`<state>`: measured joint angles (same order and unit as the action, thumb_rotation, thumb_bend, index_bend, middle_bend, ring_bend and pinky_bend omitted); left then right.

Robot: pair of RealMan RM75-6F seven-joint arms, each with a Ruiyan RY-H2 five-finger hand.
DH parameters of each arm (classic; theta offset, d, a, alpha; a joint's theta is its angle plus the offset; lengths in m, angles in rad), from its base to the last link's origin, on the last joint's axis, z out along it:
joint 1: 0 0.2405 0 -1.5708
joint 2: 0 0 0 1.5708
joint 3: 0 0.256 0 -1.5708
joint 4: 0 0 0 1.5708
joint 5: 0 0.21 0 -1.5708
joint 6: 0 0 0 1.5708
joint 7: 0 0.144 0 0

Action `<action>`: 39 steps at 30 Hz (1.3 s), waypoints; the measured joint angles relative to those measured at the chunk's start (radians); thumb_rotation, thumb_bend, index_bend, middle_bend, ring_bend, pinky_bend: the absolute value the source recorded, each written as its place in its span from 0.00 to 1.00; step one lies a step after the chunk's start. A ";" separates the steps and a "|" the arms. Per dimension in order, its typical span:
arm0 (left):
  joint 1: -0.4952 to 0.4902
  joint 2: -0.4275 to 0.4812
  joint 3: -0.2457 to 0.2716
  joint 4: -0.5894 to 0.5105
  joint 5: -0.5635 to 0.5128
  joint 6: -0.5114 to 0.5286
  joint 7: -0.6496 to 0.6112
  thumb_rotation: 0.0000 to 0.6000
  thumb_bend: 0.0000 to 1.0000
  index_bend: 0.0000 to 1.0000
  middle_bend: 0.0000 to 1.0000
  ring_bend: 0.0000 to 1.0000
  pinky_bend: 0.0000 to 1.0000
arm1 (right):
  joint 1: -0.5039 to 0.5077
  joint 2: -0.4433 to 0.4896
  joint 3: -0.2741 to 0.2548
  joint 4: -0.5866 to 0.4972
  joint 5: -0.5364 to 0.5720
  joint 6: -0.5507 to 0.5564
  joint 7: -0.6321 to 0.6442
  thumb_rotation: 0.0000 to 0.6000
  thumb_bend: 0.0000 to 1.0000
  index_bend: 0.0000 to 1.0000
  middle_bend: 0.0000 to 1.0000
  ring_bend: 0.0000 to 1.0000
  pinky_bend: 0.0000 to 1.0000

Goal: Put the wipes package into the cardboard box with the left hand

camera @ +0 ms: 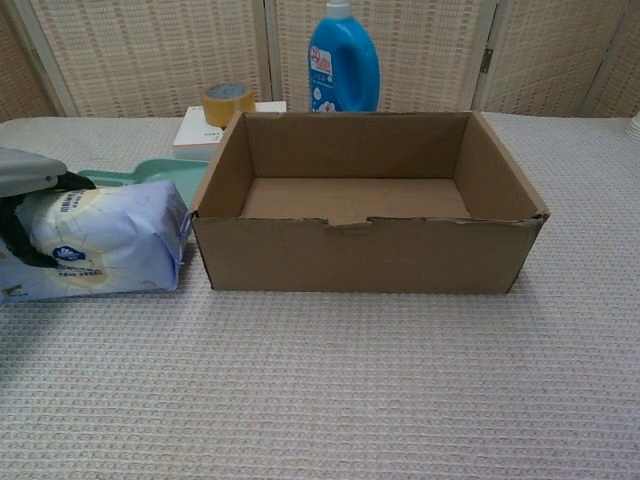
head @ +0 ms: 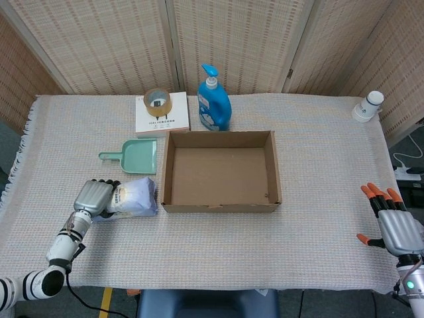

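Observation:
The wipes package, white and pale blue, is just left of the cardboard box, tilted with its box-side end raised. My left hand grips its left end, fingers curled over the top. The box stands empty in the middle of the table. My right hand rests open near the table's front right corner, fingers spread, holding nothing.
A green dustpan lies just behind the package. A roll of tape sits on a white box at the back, beside a blue pump bottle. A small white bottle stands at the far right.

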<state>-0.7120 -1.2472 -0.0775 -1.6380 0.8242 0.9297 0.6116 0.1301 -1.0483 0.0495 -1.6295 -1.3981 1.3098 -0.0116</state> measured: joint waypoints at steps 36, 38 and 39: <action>-0.001 0.398 -0.109 -0.424 0.205 0.274 0.005 1.00 0.25 0.54 0.61 0.56 0.68 | -0.008 0.049 -0.008 -0.035 -0.010 -0.003 0.046 1.00 0.00 0.04 0.00 0.00 0.00; -0.007 0.376 -0.125 -0.440 0.215 0.287 -0.003 1.00 0.26 0.56 0.62 0.58 0.69 | -0.009 0.053 -0.009 -0.040 -0.010 -0.002 0.045 1.00 0.00 0.04 0.00 0.00 0.00; -0.014 0.361 -0.136 -0.452 0.220 0.293 -0.007 1.00 0.26 0.56 0.62 0.58 0.69 | -0.010 0.053 -0.009 -0.041 -0.011 0.000 0.043 1.00 0.00 0.04 0.00 0.00 0.00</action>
<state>-0.7259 -0.8859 -0.2137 -2.0905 1.0441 1.2227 0.6050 0.1204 -0.9949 0.0402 -1.6704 -1.4087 1.3098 0.0315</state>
